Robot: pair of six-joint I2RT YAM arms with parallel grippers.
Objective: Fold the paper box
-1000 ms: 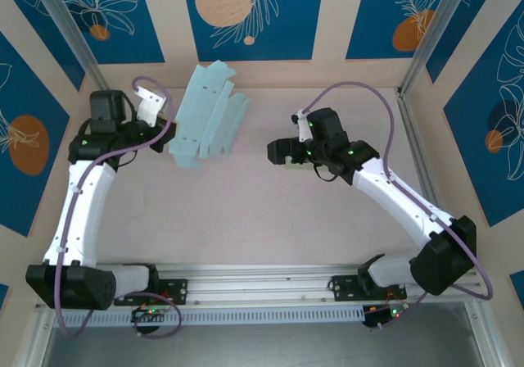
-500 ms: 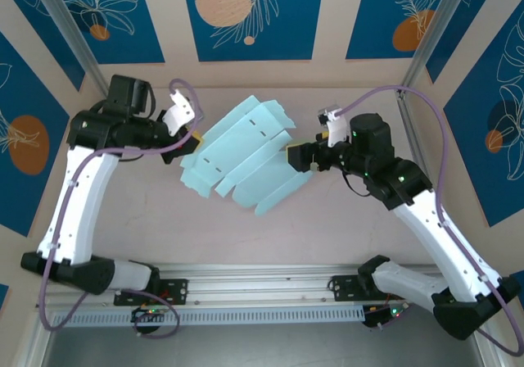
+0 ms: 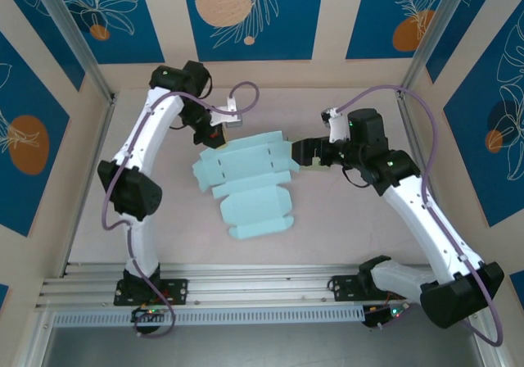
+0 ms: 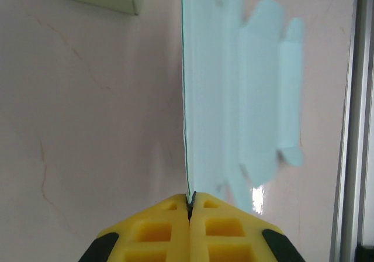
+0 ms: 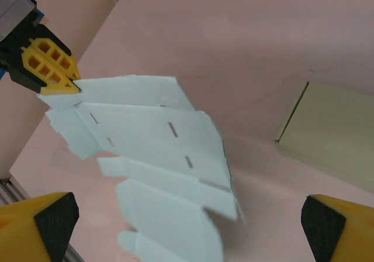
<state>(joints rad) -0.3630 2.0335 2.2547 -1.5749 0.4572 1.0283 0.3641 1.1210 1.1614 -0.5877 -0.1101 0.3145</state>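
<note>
I find one paper box (image 3: 246, 183), an unfolded pale blue blank, held above the surface between the two end effectors. The left end effector (image 3: 214, 136) is clamped shut on the blank's far-left edge. The right end effector (image 3: 304, 151) stands wide and holds nothing, just beside the blank's right edge; I cannot tell whether they touch. Open surface (image 3: 344, 228) runs from the blank's near edge to the front rail (image 3: 262, 281). One pale green slab (image 5: 327, 133) lies flat beside the right end effector. I see several slots (image 5: 171, 128) in the blank from the right wrist view. The left wrist view takes the sheet edge-on, its flaps blurred. The right fingers (image 5: 35, 224) are cut off at the frame corners.
</note>
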